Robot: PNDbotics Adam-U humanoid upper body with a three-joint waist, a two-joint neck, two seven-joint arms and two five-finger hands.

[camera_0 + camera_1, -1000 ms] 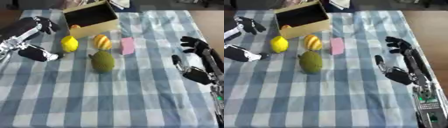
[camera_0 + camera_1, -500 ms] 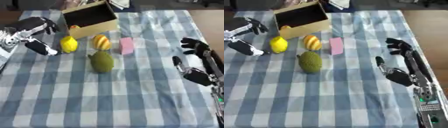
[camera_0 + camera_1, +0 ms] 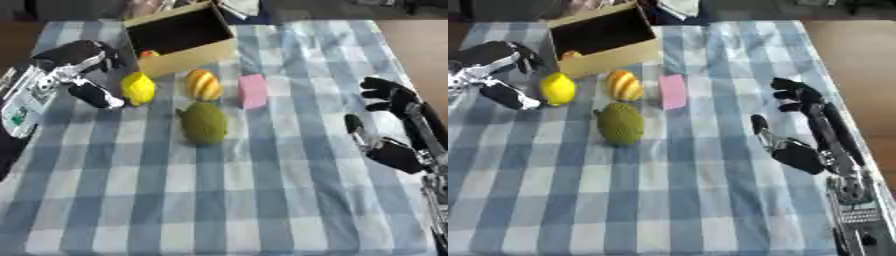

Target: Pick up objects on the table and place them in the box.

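Observation:
A yellow lemon [image 3: 137,88] lies on the checked cloth, just in front of the open cardboard box [image 3: 203,51]. My left hand [image 3: 83,67] is open right beside the lemon's left side, thumb low and fingers above, apart from it. To the right lie an orange striped fruit [image 3: 203,84], a pink block [image 3: 252,91] and a bumpy green fruit [image 3: 204,123]. Something orange [image 3: 149,53] shows inside the box. My right hand [image 3: 392,125] rests open at the right edge, fingers up.
The blue and white checked tablecloth [image 3: 227,200] covers the table down to the near edge. Dark items and white paper [image 3: 238,7] lie beyond the box at the far edge. Bare brown surface [image 3: 418,45] shows to the right.
My left hand has moved down and closer to the lemon, to right beside it. The right hand and the objects have stayed put.

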